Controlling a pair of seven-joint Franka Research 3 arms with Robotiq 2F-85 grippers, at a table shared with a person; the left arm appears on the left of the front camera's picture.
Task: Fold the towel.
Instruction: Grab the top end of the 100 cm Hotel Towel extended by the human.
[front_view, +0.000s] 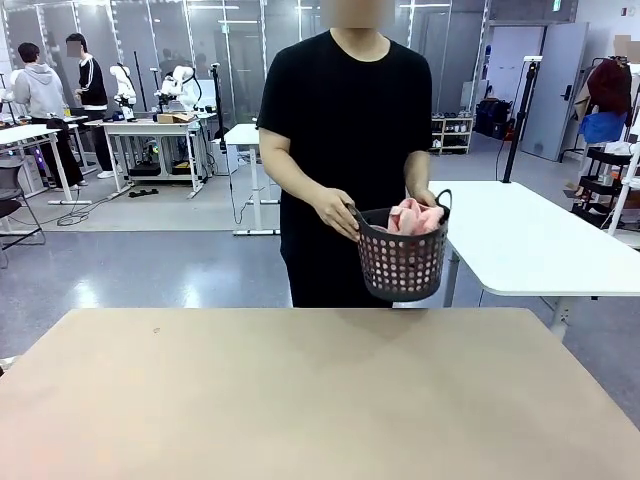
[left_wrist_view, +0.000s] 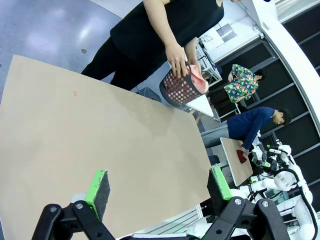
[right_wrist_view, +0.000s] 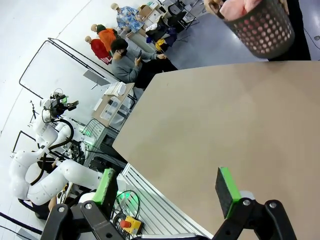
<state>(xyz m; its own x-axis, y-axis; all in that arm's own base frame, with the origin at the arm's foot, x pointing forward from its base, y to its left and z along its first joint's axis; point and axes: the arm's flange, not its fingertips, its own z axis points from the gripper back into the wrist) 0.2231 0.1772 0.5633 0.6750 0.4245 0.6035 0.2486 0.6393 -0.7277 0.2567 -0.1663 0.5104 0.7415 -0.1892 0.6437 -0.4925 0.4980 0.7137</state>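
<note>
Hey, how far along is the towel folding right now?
Nothing looks done yet. In hand: the towel sits bunched in the basket, which the person's hand holds at the far side of the table. The left gripper and right gripper are open over it, holding nothing. Left: getting the towel onto the table and every fold.

Soft, fluffy pink cloth there on the towel (front_view: 416, 217); dark, perforated plastic on the basket (front_view: 402, 265), dull rather than glossy. Smooth, matt tan top across the table (front_view: 300, 400), laminate-looking.
</note>
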